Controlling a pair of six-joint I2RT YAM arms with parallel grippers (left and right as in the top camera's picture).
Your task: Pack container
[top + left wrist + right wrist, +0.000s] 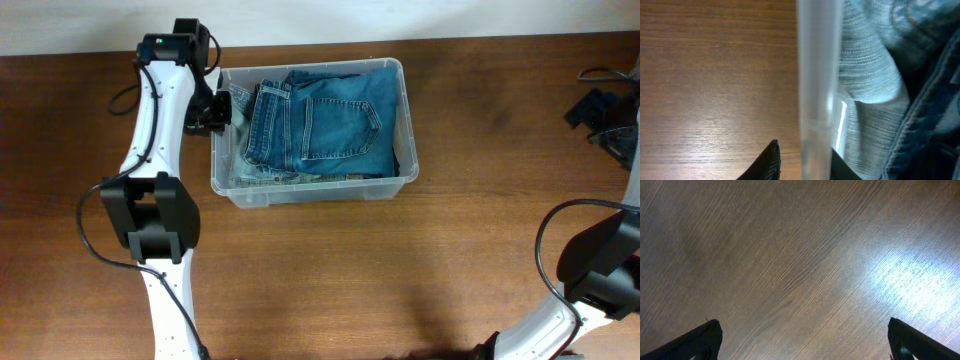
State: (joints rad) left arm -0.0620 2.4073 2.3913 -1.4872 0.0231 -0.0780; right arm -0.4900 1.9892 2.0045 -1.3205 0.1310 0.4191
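Note:
The container (318,192) is a clear plastic bin at the back middle of the wooden table, with folded blue jeans (320,120) inside. My left gripper (218,108) is at the bin's left wall. In the left wrist view the clear wall (817,75) runs upright between its fingers; the outer finger (769,162) stands a little off the wall over the table, and the inner one is low beside the denim (870,75). The left gripper (802,152) is open astride the wall. My right gripper (802,340) is open over bare wood, holding nothing.
My right gripper is held above the table at the right. The right arm (600,265) reaches in from the lower right corner. The left arm reaches in from the bottom edge, left of the bin.

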